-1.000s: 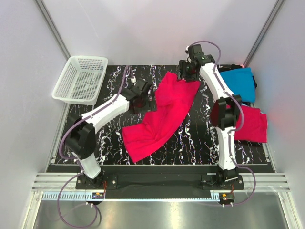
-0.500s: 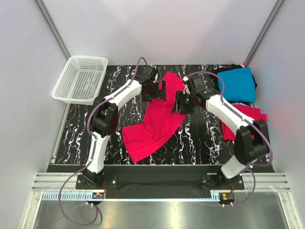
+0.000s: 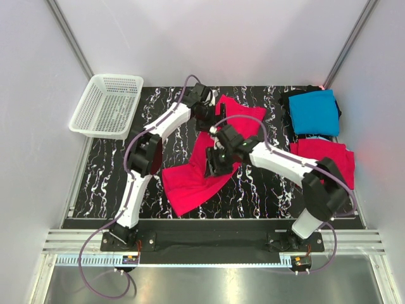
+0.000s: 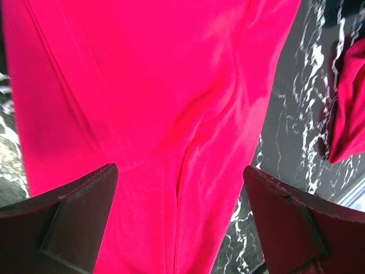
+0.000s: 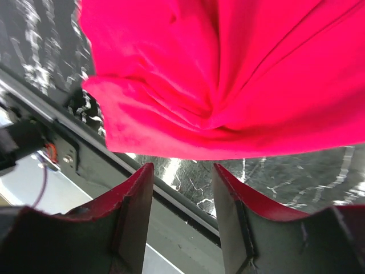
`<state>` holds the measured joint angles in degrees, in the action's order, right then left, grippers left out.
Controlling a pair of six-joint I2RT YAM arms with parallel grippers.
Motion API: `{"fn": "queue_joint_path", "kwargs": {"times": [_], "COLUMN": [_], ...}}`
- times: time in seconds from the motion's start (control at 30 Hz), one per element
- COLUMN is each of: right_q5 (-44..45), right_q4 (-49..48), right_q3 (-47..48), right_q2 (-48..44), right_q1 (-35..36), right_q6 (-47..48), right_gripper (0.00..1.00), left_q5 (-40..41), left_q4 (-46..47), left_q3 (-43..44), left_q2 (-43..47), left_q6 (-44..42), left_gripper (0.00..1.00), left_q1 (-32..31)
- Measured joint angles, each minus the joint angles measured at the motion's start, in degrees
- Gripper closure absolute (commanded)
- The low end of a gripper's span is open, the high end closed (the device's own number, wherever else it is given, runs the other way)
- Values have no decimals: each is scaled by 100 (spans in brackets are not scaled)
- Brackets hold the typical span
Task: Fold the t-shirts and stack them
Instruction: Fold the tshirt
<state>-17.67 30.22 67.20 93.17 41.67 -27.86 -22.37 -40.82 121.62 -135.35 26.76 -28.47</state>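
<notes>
The spread pinkish-red t-shirt (image 3: 190, 180) was laid slantwise on the marbled black desk (image 3: 266, 190), with its long axis running from about 1 o'clock, at the far centre, down to about 7 o'clock, near the front edge. The far end was narrower and the near end broader and bunched into soft folds. In the right wrist view the shirt (image 5: 228, 74) was seen gathered into creases that met at one point near its hem, and in the left wrist view its cloth (image 4: 171, 85) was seen smoother, with one long fold down the middle.

Toward 3 o'clock the other shirts were kept well apart from it. A turquoise-blue t-shirt (image 3: 314, 111) was set folded on a black one (image 3: 302, 90), and a second pinkish-red t-shirt (image 3: 332, 161) was placed just nearer than these.

The left arm was stretched far across the desk, its left tool (image 3: 205, 116) poised at the shirt's far end. This tool (image 4: 179, 171) was spread wide over the cloth, with nothing between the jaws. The right arm was bent at the elbow and reached leftward, its right tool (image 3: 214, 163) over the shirt's middle. That tool (image 5: 183, 171) was parted more narrowly, and only bare desk was seen in the gap.

A white mesh basket (image 3: 81, 113) was placed at 10 o'clock.
</notes>
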Motion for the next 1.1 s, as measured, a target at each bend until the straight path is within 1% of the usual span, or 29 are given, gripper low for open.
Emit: {"fn": "queue_joint_path", "kwargs": {"times": [0.1,0.37,0.53,0.83,0.97,1.1], "right_q5": [24,44,17,-111,-151,-149], "right_q4": [-57,-330,-564,-975,-1058,-1102], "right_q3": [-109,-494,-726,-876,-942,-994], "right_q2": [260,400,452,824,839,870], "right_q1": [157,144,162,186,186,190], "right_q6": [-109,-463,-656,-835,-866,-890], "right_gripper": [50,53,55,58,58,59], "left_q5": [-37,-271,-562,-743,-640,-260], "left_q4": [11,-31,-20,11,-28,-160], "left_q3": [-186,-686,-704,-686,-568,-424], "left_q2": [0,0,0,-144,-219,-256], "left_q6": [-48,-177,-236,-186,-52,66], "left_gripper": [1,1,1,1,1,1], "left_q1": [-11,35,35,35,35,2]}}
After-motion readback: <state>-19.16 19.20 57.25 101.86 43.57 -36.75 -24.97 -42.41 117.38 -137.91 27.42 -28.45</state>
